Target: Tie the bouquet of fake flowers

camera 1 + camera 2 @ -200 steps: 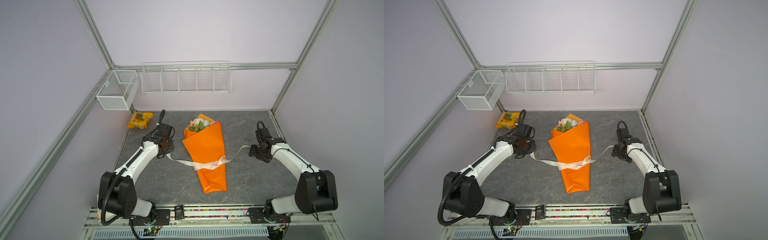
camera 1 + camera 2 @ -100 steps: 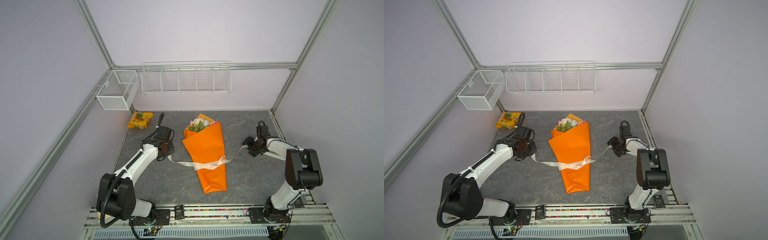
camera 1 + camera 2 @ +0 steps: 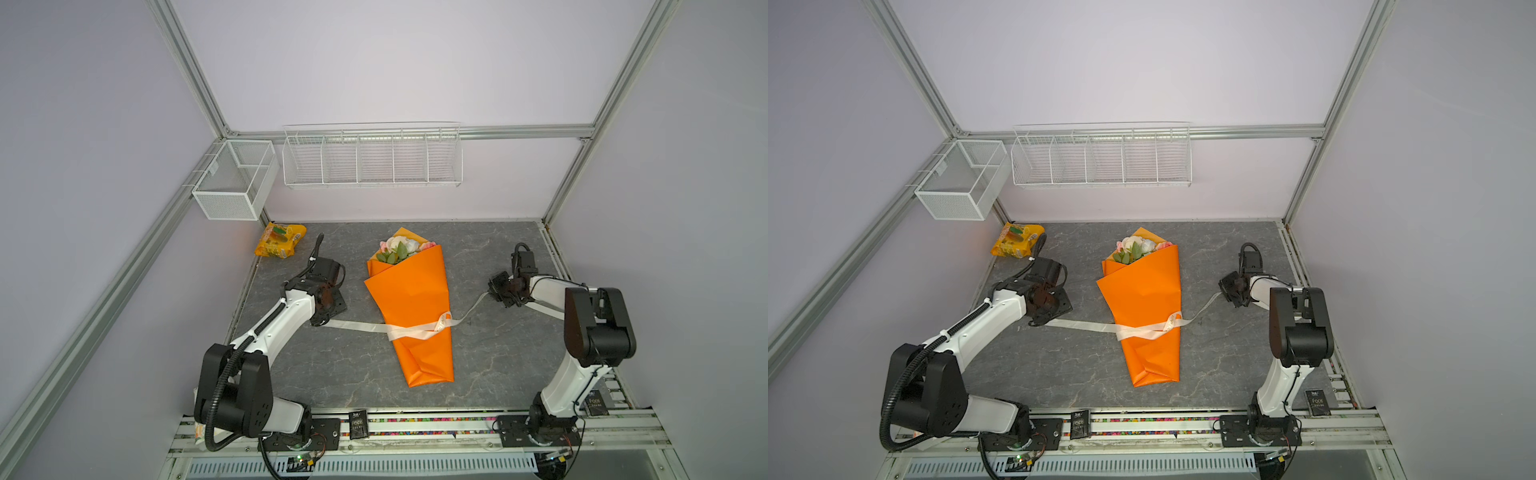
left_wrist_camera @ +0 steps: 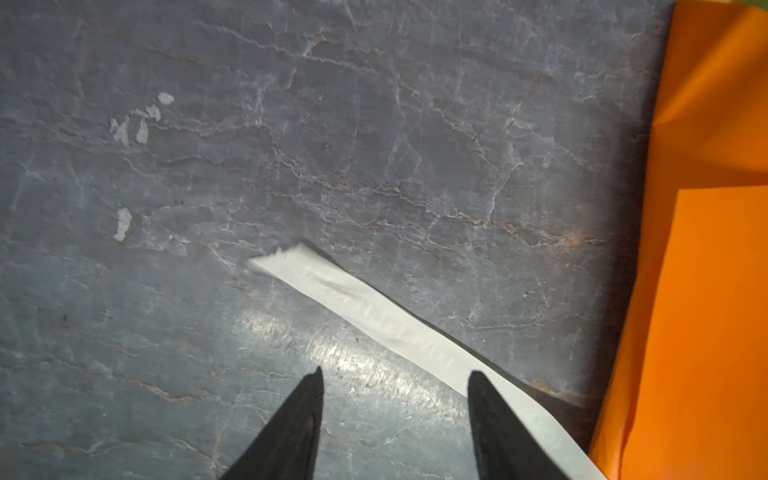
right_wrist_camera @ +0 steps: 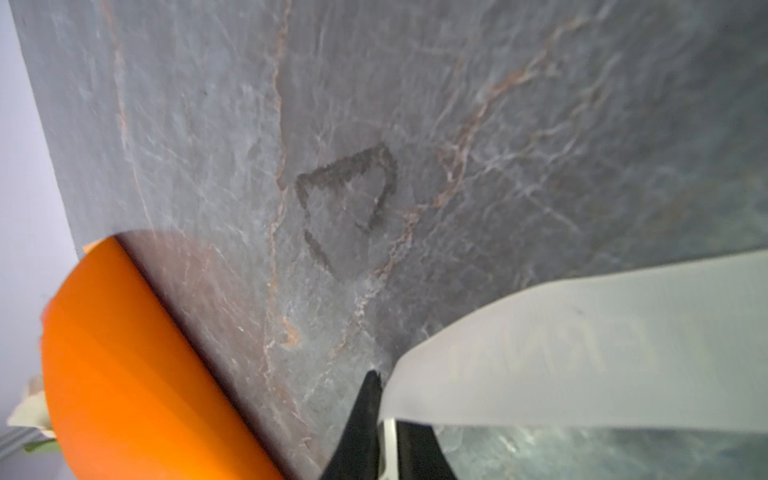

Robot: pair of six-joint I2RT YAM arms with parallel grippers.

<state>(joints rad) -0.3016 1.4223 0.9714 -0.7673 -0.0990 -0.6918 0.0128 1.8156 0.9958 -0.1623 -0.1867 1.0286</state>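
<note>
Left wrist view: the left claw [image 4: 395,374] hangs over the grey, veined counter [image 4: 374,145]. Its two black fingertips [image 4: 309,399] stand well apart and grip nothing. The frayed end of a white ribbon [image 4: 365,311] lies flat on the counter ahead of them. The ribbon runs back past one fingertip toward the orange paper of the bouquet of fake flowers [image 4: 706,270] at the picture's edge.

Right wrist view: the right claw [image 5: 386,411] is pinched closed on the ribbon [image 5: 582,353], which sweeps out from between the fingertips as a broad, blurred band. The orange wrap [image 5: 124,353] fills one corner, with a cream petal just beside it.

In both top views the bouquet [image 3: 409,307] [image 3: 1142,307] lies flat near the middle of the counter. Its pink, cream and white blooms point toward the back wall and its narrow folded end points toward the front rail. The ribbon circles the lower part of the wrap and bunches at its right edge; I cannot tell whether that is a knot. One tail lies along the counter to the left, ending just beside the left claw [image 3: 326,309]. The other tail runs right to the right claw [image 3: 500,291].

A yellow-orange snack packet [image 3: 280,245] sits in the back left corner, well apart from the bouquet. A white wire rack [image 3: 372,158] and a mesh basket [image 3: 235,180] hang on the walls above.
</note>
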